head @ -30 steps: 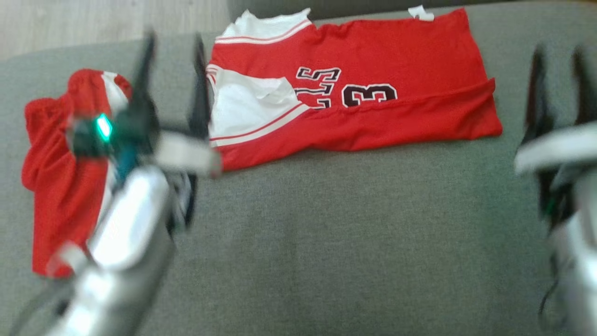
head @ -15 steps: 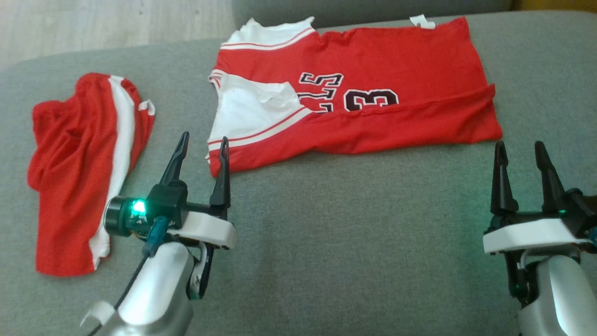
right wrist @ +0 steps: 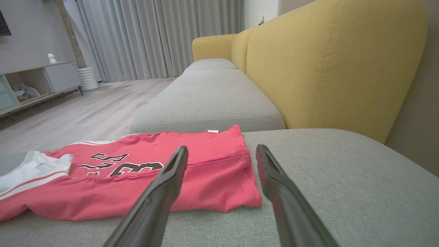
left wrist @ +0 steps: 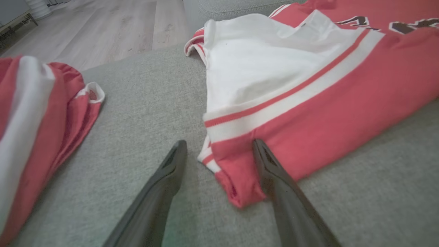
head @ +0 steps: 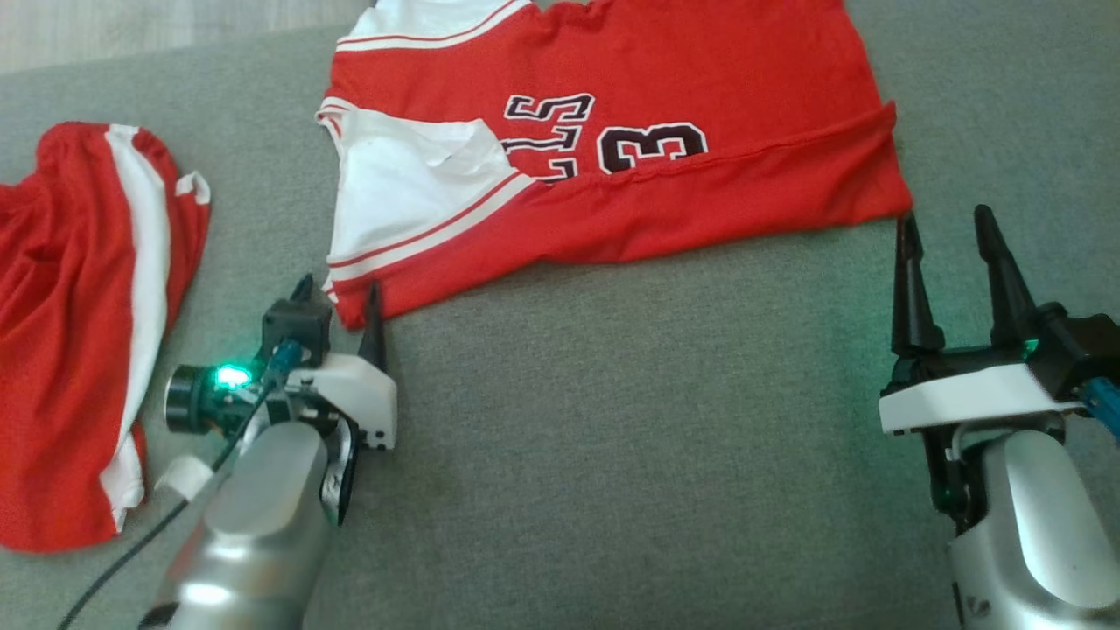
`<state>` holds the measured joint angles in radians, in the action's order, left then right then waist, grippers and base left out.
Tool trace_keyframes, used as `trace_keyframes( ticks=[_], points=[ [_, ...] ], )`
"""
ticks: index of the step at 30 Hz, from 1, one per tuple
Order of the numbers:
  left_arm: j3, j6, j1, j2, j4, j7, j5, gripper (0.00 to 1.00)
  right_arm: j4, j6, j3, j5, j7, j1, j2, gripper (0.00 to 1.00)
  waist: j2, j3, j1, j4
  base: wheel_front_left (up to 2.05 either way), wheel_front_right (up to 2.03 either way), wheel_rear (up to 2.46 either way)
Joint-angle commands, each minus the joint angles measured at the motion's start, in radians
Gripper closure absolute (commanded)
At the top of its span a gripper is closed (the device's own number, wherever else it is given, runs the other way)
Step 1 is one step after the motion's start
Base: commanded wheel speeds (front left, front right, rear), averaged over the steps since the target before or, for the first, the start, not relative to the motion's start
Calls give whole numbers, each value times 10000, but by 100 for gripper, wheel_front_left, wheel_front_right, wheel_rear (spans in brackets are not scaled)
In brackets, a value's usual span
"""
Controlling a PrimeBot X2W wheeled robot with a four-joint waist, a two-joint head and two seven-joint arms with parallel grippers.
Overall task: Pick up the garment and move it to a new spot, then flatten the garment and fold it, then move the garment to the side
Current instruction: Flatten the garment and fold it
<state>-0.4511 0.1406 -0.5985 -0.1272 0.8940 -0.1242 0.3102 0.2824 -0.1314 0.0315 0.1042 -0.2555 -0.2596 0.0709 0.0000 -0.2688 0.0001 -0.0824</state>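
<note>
Jersey (head: 612, 166) lies lengthwise across both arms, one near corner between the spread jaws of the left gripper (left wrist: 219, 147), the other just ahead of the equally spread right gripper (head: 943, 217).

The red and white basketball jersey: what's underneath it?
The red and white basketball jersey lies flat on the grey fabric sofa cushion, which shows beside it. Its folded-over near edge covers the numerals' lower part. Whatever lies beneath the cloth is hidden.
</note>
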Motion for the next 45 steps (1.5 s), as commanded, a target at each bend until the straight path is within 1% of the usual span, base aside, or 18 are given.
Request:
trace_keyframes(
  ticks=[1, 2, 4, 5, 8, 10, 13, 16, 19, 23, 29, 32, 35, 36, 37, 40, 45],
  points=[
    [278, -12, -328, -168, 75, 156, 62, 0, -341, 7, -273, -39, -62, -273, -66, 0, 0, -49, -1, -57, 0, 0, 0],
    [246, -67, -382, -147, 268, 271, 81, 0, -348, 7, -292, -31, -62, -286, -70, 0, 0, -66, -1, -80, 0, 0, 0],
    [255, -69, -500, -115, 522, 293, 129, 65, -350, 7, -299, -17, -62, -316, -75, 0, 0, -86, -1, -99, 0, 0, 0],
    [253, -59, -554, -110, 621, 252, 134, 100, -335, 7, -289, -8, -62, -334, -71, 0, 0, -82, -1, -99, 0, 0, 0],
    [216, -120, -701, -69, 848, 120, 158, 100, -244, 7, -234, -52, -62, -375, -6, 0, 0, -26, -1, -47, 0, 0, 0],
    [207, -129, -822, -36, 850, -174, 158, 100, -100, 7, -197, -127, 3, -449, 84, 0, 0, 36, -1, 17, 0, 0, 0],
    [228, -133, -1029, 18, 690, -720, 170, 100, 257, 7, 0, -268, 481, -735, 190, 0, 0, 111, -1, 153, 0, 0, 0],
    [220, -227, -1230, 97, 298, -1104, 165, 100, 793, 7, 406, -374, 1337, -1263, 198, 0, 0, 132, -1, 300, 0, 0, 0],
    [112, -385, -1400, 172, -227, -1272, 76, 100, 1571, 7, 882, -799, 2356, -1929, 246, 0, 0, 68, -1, 471, 0, 0, 0],
    [-100, -567, -1551, 259, -1008, -1349, -115, 100, 2695, 7, 1661, -1218, 3404, -2910, 166, 0, 0, -173, -1, 728, 0, 0, 0],
    [-407, -687, -1650, 341, -1766, -1368, -350, 100, 4311, 7, 2468, -2226, 4412, -4033, 309, 0, 0, -562, -1, 1069, 0, 0, 0],
    [-513, -695, -1692, 355, -1982, -1371, -431, 100, 5056, 7, 2601, -2659, 4838, -4384, 453, 0, 0, -696, -1, 1190, 0, 0, 0],
    [-598, -685, -1706, 344, -2092, -1372, -495, 100, 5742, 7, 2585, -2854, 5170, -4649, 503, 0, 0, -756, -1, 1251, 0, 0, 0],
    [-613, -683, -1705, 339, -2107, -1372, -499, 100, 5933, 7, 2548, -2860, 5228, -4729, 516, 57, 0, -764, -1, 1261, 0, 0, 0],
    [-627, -678, -1700, 327, -2102, -1372, -503, 100, 6092, 7, 2490, -2859, 5232, -4799, 538, 100, 0, -764, -1, 1263, 0, 0, 0],
    [-651, -663, -1669, 275, -2026, -1366, -505, 100, 6309, 7, 2340, -2879, 5098, -4911, 647, 100, 0, -730, -1, 1242, 0, 0, 0],
    [-698, -604, -1485, 52, -1627, -1198, -496, 100, 6560, 7, 1952, -2946, 4457, -4975, 1050, 100, 0, -405, -1, 1090, 0, 0, 0]
  ],
)
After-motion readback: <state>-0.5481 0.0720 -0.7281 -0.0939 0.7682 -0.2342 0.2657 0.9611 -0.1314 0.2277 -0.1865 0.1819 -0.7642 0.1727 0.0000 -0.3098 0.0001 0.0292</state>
